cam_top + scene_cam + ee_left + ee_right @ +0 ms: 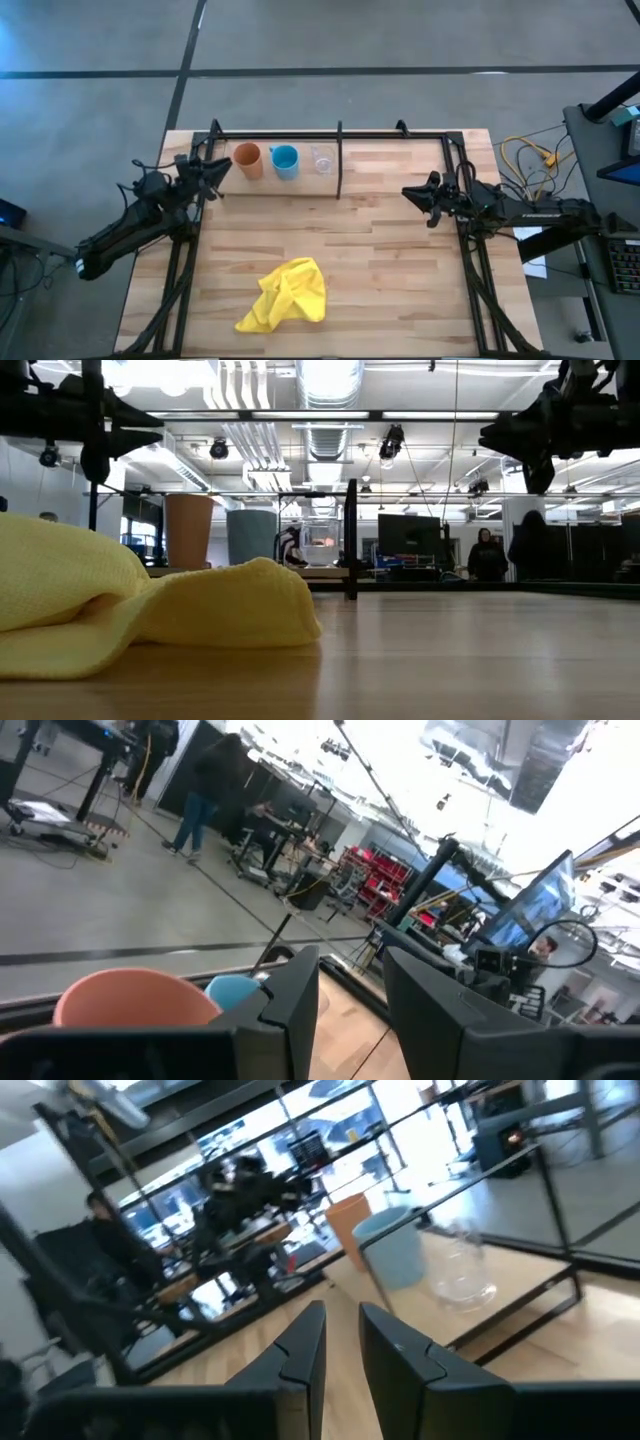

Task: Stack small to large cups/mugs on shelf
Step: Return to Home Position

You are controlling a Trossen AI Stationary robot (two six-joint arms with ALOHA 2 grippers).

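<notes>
Well, you see both arms held raised at the sides of the table (400,280). The left gripper (213,172) is just beside the orange tumbler (247,159), on its side away from the black divider (340,160). The right gripper (412,192) points toward the divider from the other side, apart from it. From above you find the tumbler, blue mug (285,161) and clear glass cup (322,160) in one row on the shelf (385,162), the glass nearest the divider. Only the low view shows you both grippers raised above the tabletop. In each wrist view the fingers (295,1000) are parted by a narrow gap and grip nothing.
</notes>
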